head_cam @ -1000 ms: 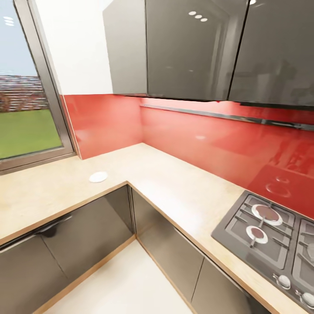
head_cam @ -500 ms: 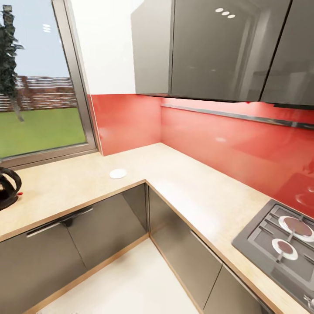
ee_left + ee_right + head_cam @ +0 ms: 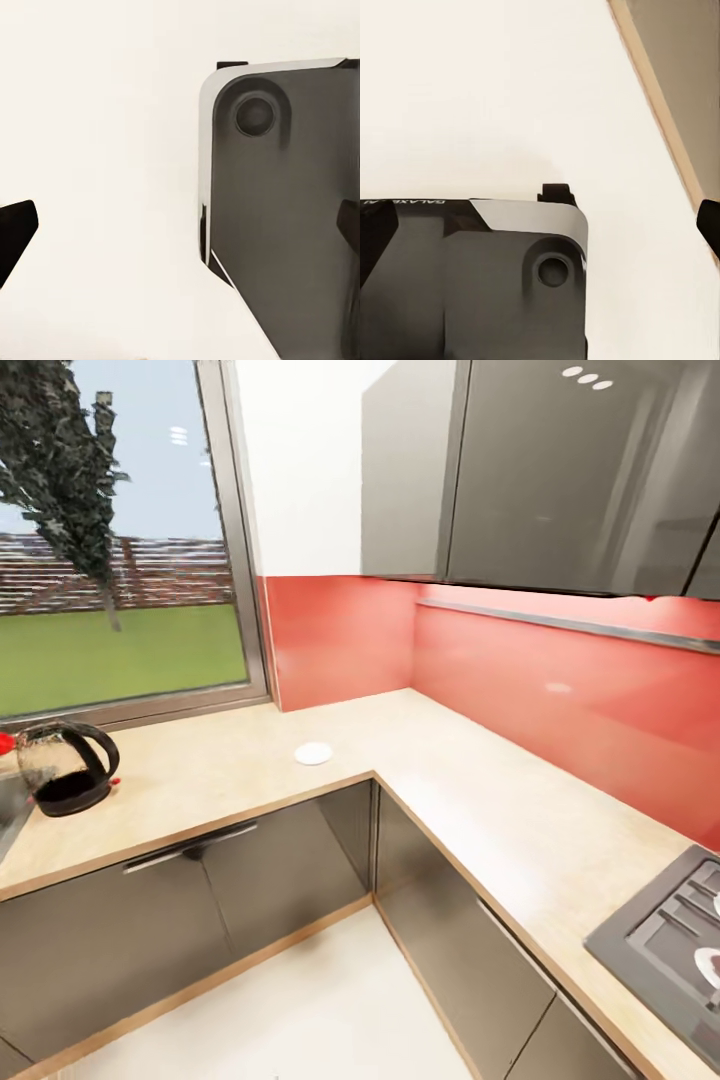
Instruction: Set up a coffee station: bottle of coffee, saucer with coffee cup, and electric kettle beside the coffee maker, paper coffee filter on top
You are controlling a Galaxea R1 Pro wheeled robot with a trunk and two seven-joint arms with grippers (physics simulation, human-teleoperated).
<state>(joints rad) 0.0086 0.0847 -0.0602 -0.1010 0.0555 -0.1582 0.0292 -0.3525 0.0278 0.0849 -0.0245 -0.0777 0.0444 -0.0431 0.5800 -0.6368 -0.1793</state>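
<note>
Black electric kettle (image 3: 66, 767) on beige countertop (image 3: 470, 810)

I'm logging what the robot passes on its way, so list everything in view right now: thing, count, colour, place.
electric kettle: 1, black with clear body, on the countertop at far left, below the window
small disc: 1, white, flat on the countertop near the inner corner; what it is I cannot tell
countertop: 1, beige, L-shaped, running round the corner
stove: 1, dark grey, set in the countertop at far right, partly cut off
backsplash: red, along both walls
upper cabinets: glossy grey, above the backsplash
lower cabinets: glossy grey, under the countertop
window: 1, at left, showing grass and a tree
left hand: dark fingertips wide apart, over pale floor
right hand: dark fingertips wide apart, over pale floor
</note>
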